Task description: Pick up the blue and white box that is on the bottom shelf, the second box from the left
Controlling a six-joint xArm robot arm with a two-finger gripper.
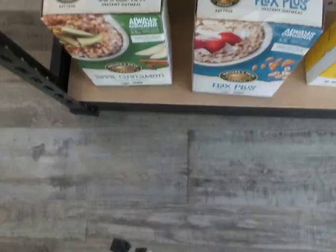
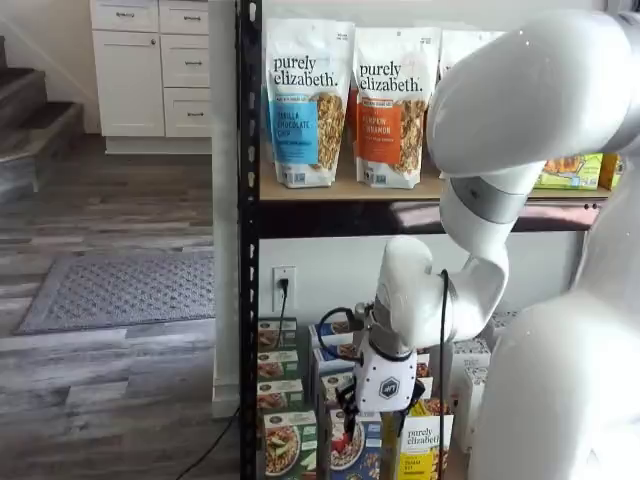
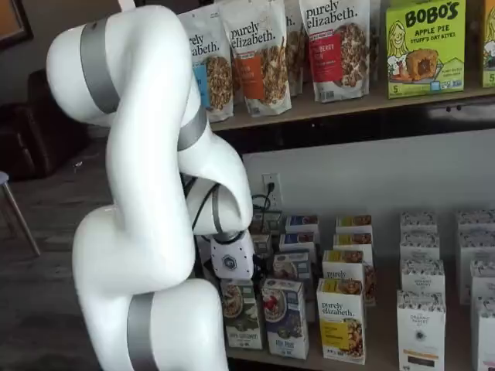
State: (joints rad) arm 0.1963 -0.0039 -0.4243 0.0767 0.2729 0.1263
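Grey plank flooring point(image 1: 168, 178) runs under the bottom shelf point(image 1: 210, 97).

The bottom shelf point(image 1: 178, 97), a tan board edged in black, is set just above the grey plank floor point(image 1: 157, 178). On it are stood the green-and-white carton point(image 1: 113, 44), the blue and white box point(image 1: 252, 50) beside it, and a yellow-and-white carton point(image 1: 323, 60).

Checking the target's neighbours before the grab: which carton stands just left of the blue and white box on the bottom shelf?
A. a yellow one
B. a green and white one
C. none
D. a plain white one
B: in the wrist view the green carton stands beside the blue box, with a gap between.
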